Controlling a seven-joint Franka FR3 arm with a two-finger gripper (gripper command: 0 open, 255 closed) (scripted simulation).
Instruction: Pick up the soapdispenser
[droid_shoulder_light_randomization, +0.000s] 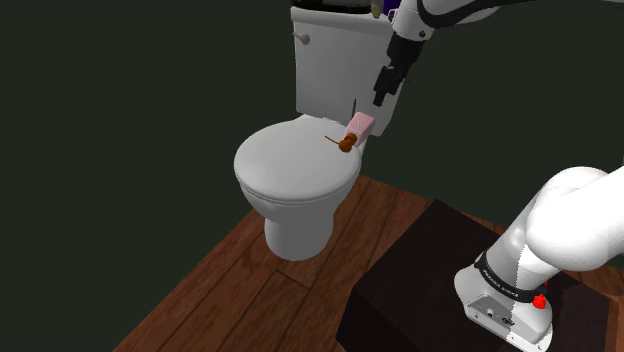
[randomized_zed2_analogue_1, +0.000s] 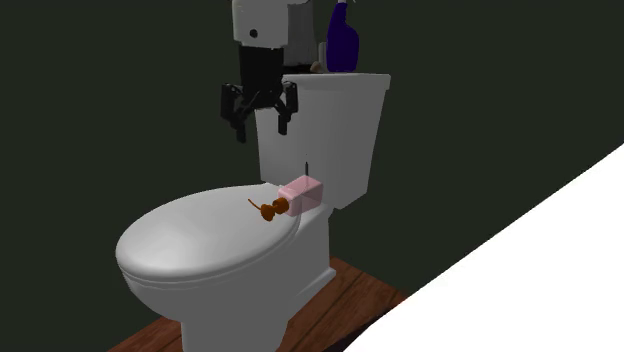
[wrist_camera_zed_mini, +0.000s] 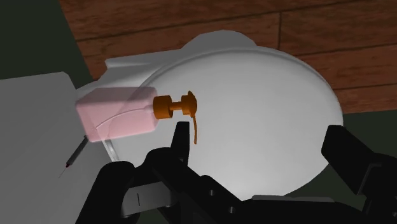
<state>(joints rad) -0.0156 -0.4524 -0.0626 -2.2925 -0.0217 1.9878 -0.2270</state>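
Note:
The soap dispenser (droid_shoulder_light_randomization: 358, 128) (randomized_zed2_analogue_1: 300, 193) (wrist_camera_zed_mini: 121, 114) is a pale pink bottle with an orange-brown pump. It lies on its side at the back of the closed white toilet lid (droid_shoulder_light_randomization: 295, 165) (randomized_zed2_analogue_1: 200, 240) (wrist_camera_zed_mini: 267, 108), close to the tank (droid_shoulder_light_randomization: 330, 60), its pump pointing out over the lid. My black gripper (droid_shoulder_light_randomization: 381, 97) (randomized_zed2_analogue_1: 262, 125) (wrist_camera_zed_mini: 264, 159) hangs open a short way above it, in front of the tank, touching nothing. In the wrist view the pump nozzle sits just beyond one finger (wrist_camera_zed_mini: 178, 149).
A dark blue spray bottle (randomized_zed2_analogue_1: 343, 38) stands on top of the tank. The toilet rests on a wooden floor (droid_shoulder_light_randomization: 260, 290) against a dark wall. My dark stand (droid_shoulder_light_randomization: 440, 270) is at the shoulder view's lower right. A white surface (randomized_zed2_analogue_1: 540, 270) covers the second exterior view's lower right.

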